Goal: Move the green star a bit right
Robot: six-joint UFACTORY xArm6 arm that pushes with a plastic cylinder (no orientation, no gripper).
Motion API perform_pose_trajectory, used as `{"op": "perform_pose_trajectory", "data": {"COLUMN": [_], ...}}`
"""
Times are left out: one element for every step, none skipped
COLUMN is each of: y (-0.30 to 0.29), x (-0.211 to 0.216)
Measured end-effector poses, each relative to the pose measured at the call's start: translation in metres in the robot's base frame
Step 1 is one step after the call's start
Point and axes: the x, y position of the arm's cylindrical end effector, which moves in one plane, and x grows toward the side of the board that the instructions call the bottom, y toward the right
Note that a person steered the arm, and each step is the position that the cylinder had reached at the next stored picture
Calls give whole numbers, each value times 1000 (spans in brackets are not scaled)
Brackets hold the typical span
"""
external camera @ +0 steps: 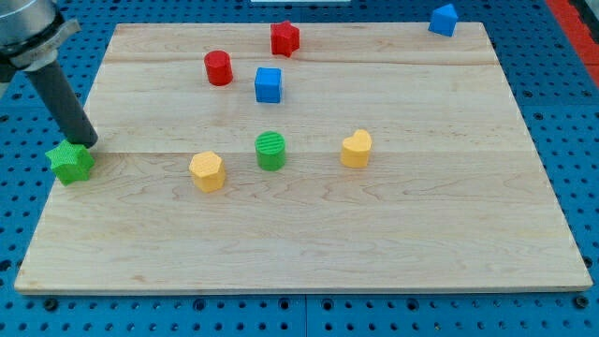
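Note:
The green star (71,162) sits at the left edge of the wooden board (299,234), about halfway down the view. My tip (87,143) is just above and slightly right of the star, very close to it or touching its upper right point. The dark rod rises from the tip toward the view's top left corner.
A red cylinder (218,67), a blue cube (269,84) and a red star (284,38) lie near the top. A yellow hexagon (207,171), a green cylinder (270,150) and a yellow heart (356,148) lie mid-board. A blue block (444,20) is at the top right edge.

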Motion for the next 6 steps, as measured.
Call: {"op": "perform_pose_trajectory", "data": {"y": [-25, -29, -29, -28, -29, -29], "x": [-17, -8, 33, 47, 55, 43]}}
